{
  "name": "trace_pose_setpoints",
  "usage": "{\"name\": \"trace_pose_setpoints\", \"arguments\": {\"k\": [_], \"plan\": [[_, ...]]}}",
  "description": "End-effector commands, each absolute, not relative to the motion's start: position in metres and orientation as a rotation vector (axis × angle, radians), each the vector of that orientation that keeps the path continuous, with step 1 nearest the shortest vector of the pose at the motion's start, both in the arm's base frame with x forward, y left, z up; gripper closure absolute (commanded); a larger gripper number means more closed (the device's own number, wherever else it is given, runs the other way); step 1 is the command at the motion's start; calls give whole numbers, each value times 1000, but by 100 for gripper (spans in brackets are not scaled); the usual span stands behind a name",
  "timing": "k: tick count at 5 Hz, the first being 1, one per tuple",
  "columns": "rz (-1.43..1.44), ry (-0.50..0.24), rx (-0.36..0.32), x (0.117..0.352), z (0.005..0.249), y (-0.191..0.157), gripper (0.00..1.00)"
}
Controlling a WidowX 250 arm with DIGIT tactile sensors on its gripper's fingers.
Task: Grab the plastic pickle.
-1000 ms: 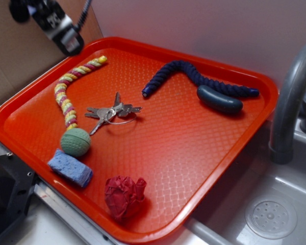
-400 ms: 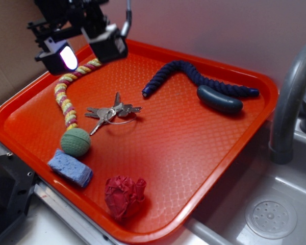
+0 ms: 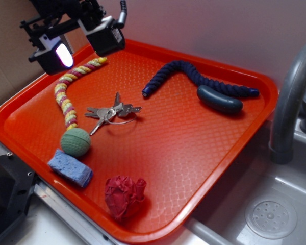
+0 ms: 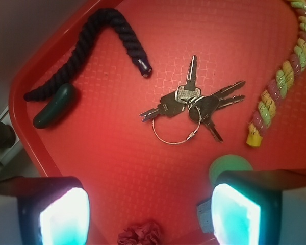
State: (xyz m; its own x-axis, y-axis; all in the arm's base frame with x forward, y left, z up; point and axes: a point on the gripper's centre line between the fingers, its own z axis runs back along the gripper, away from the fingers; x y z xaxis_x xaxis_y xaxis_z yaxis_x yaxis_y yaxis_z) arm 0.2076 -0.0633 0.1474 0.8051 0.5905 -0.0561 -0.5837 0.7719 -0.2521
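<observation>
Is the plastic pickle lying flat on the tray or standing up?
Lying flat. The plastic pickle rests on its long side on the tray, beside the navy rope.

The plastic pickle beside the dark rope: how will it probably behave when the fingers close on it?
The plastic pickle looks smooth and slightly glossy, so it may slip between the fingers. Its rounded, sausage-like shape suggests it could roll if nudged sideways. It seems rigid, unlike the braided navy rope touching it, so it should keep its shape when squeezed.
</observation>
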Motion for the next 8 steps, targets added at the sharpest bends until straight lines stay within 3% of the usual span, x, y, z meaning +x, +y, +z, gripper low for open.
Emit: {"name": "trace_pose_setpoints", "arguments": {"k": [1,2,3,5,8], "plan": [[727,14,-139,267,117,-96,0],[770,-90,-210,291,106,-104,0],[808,-70,-219,310,82,-115,0],[799,-108,-209,318,61,-138,0],[787,-193,-246,312,68,-162,0]]}}
